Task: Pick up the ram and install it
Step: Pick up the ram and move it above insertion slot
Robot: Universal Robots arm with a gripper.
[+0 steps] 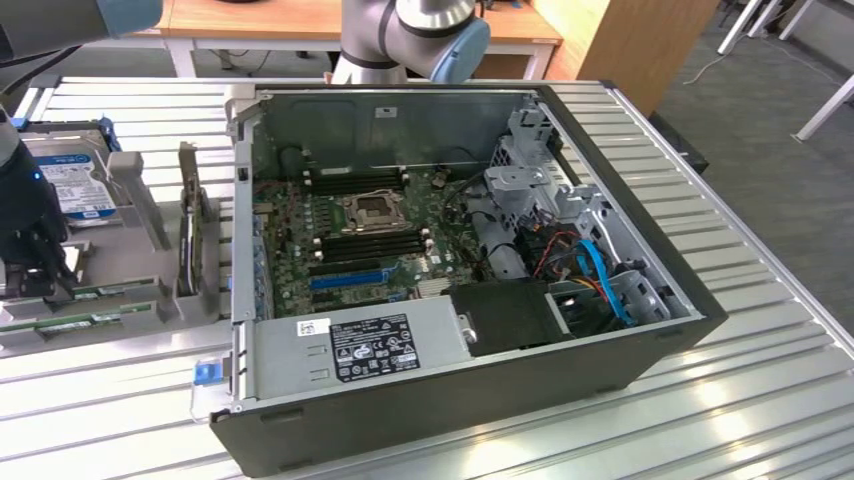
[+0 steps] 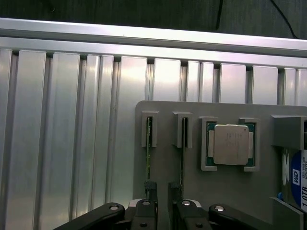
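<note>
Two green ram sticks stand edge-on in the slots of a grey parts holder (image 2: 168, 112), one ram stick (image 2: 148, 158) beside the other (image 2: 182, 158). My gripper (image 2: 162, 191) hangs just above their near ends, open by a narrow gap with nothing seen between its fingers (image 2: 151, 194). One stick runs under each finger rather than into the gap. In the exterior view the gripper (image 1: 38, 265) is at the far left over the holder, where the green sticks (image 1: 80, 296) lie. The motherboard (image 1: 354, 230) with its black memory slots (image 1: 374, 245) sits in the open PC case.
A square silver processor (image 2: 231, 143) rests in the holder beside the sticks, with a blue-labelled hard drive (image 1: 70, 185) further along. A tall grey expansion card (image 1: 191, 235) stands in the holder. The PC case (image 1: 467, 300) holds a power supply (image 1: 374, 340), cables and drive cages. Ribbed aluminium table (image 2: 62, 134) all around.
</note>
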